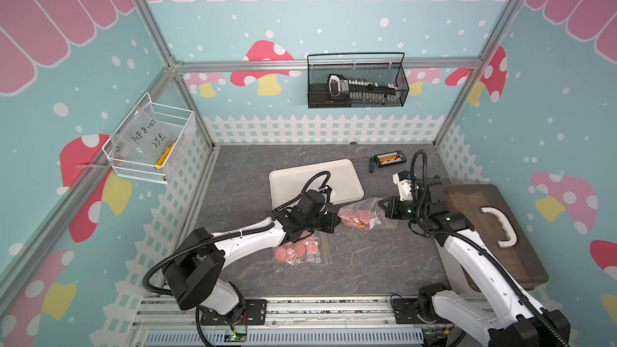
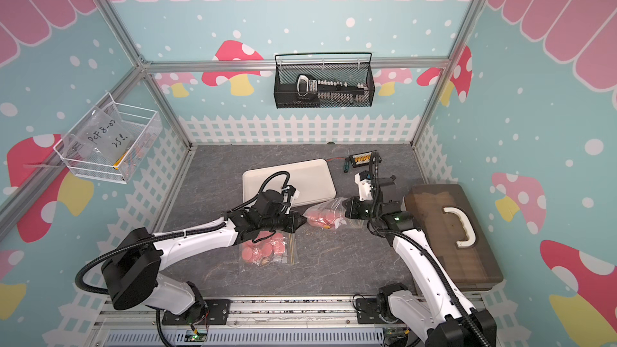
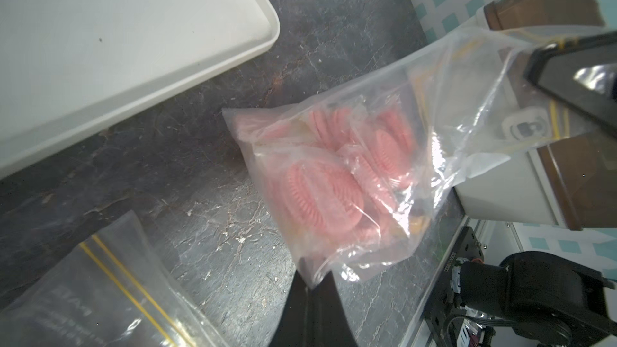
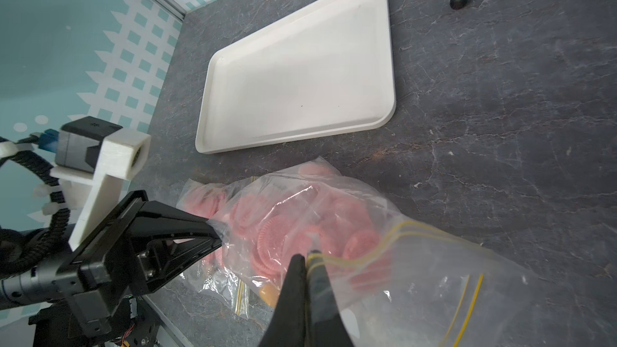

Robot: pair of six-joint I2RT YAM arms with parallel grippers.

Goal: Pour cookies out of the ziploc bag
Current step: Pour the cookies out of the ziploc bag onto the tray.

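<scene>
A clear ziploc bag (image 1: pixel 362 211) (image 2: pixel 325 213) full of salmon-pink cookies (image 3: pixel 320 191) (image 4: pixel 283 235) hangs just above the grey tabletop, stretched between my two grippers. My left gripper (image 3: pixel 312 287) (image 1: pixel 336 216) is shut on the bag's bottom corner. My right gripper (image 4: pixel 309 255) (image 1: pixel 384 206) is shut on the bag's edge with the yellow zip lines. The bag sits just in front of the near right corner of the white tray (image 1: pixel 283 181) (image 4: pixel 300 78), which holds nothing.
A second clear bag of pink discs (image 1: pixel 300 252) (image 3: pixel 100 295) lies flat under my left arm. A brown case with a white handle (image 1: pixel 494 228) stands at the right edge. A screwdriver (image 1: pixel 371 165) and a small black box (image 1: pixel 390 159) lie to the right of the tray, near its far right corner.
</scene>
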